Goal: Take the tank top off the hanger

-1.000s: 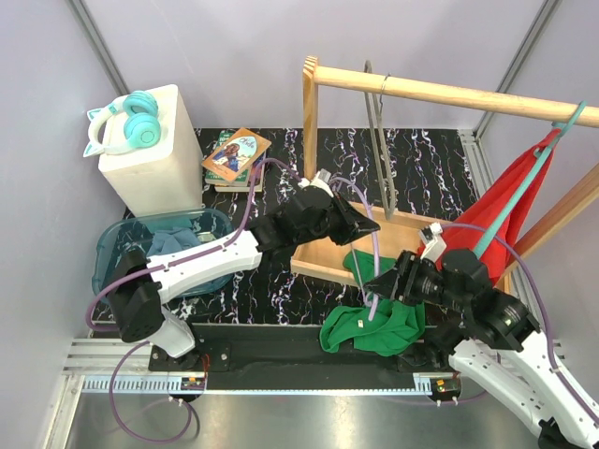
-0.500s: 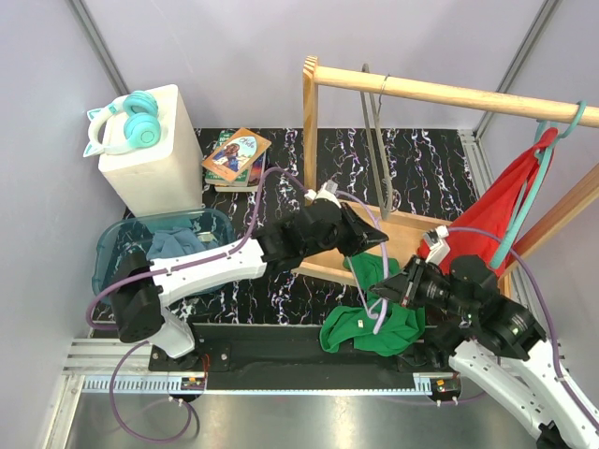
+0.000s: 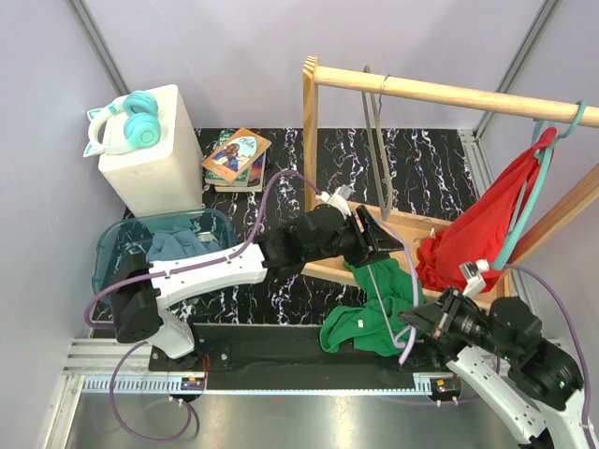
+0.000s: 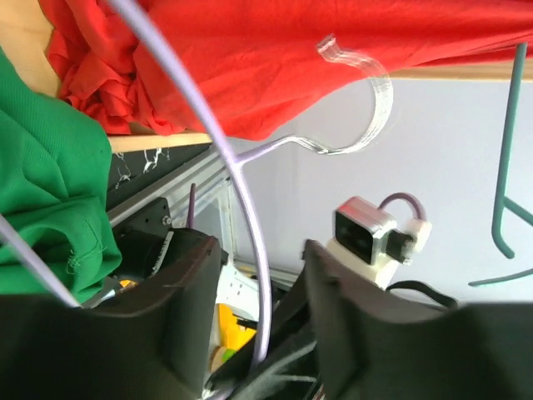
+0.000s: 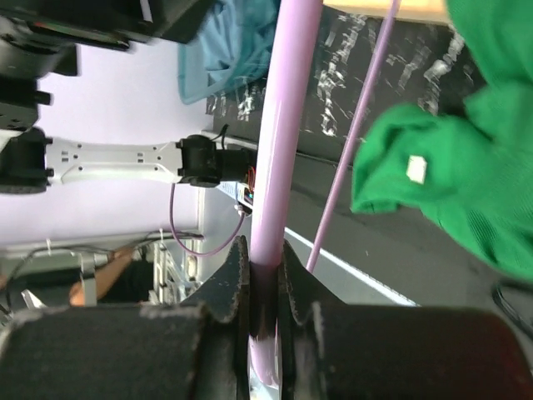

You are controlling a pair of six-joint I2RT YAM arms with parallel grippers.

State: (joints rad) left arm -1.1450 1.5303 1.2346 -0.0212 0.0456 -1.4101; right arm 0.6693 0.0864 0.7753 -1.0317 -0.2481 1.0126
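The green tank top lies crumpled from the wooden rack base to the table's near edge. It also shows in the left wrist view and the right wrist view. A lilac hanger arcs over it, and one thin arm runs into the cloth. My right gripper is shut on the hanger's thick bar. My left gripper is open above the rack base. The lilac bar passes between its spread fingers without being clamped.
A wooden rack holds a grey hanger and a teal hanger with a red garment bunched on the rack base. A blue bin, a white box with headphones and books stand at the left.
My right arm has pulled back toward the near right edge with the hanger. My left gripper has moved right. The red garment is now less hidden by my right arm.
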